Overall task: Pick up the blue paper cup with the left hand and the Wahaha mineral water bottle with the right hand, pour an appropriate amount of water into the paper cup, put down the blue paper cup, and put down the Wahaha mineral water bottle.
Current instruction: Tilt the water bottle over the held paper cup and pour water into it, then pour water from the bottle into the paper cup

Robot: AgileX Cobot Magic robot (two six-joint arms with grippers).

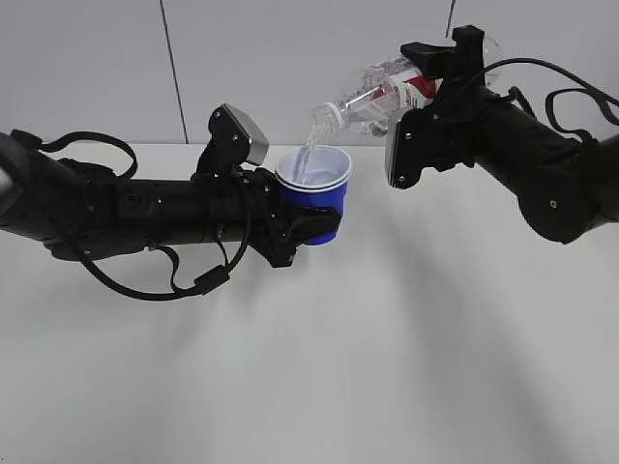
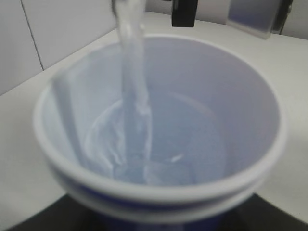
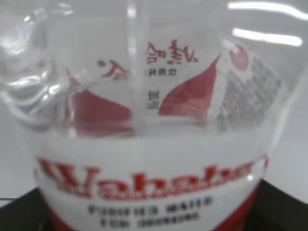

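Item one: the blue paper cup (image 1: 315,198). It is sitting upright between the jaws of the left hand (image 1: 290,227), which are clamping its blue lower wall from both sides while the doubled white rim is standing clear above them. The cup is being held in the air above the white desk (image 1: 387,348), not touching it. In the left wrist view the cup (image 2: 250,96) is filling the frame, white inside, with a shallow pool of water lying in its bottom.

Item two: the Wahaha mineral water bottle (image 1: 377,92). It is lying tilted, neck pointing down and to the left, its mouth hanging just above the cup's rim. The jaws of the right hand (image 1: 435,82) are gripping it around the body near the red-and-white label, the base end lying behind them. In the right wrist view the bottle (image 3: 144,144) is pressing close to the lens, red lettering legible, black jaw edges showing at both lower corners.

Item three: a stream of water (image 1: 309,150). It is falling from the bottle's mouth into the cup; in the left wrist view the stream (image 2: 134,86) is striking the pool left of centre.
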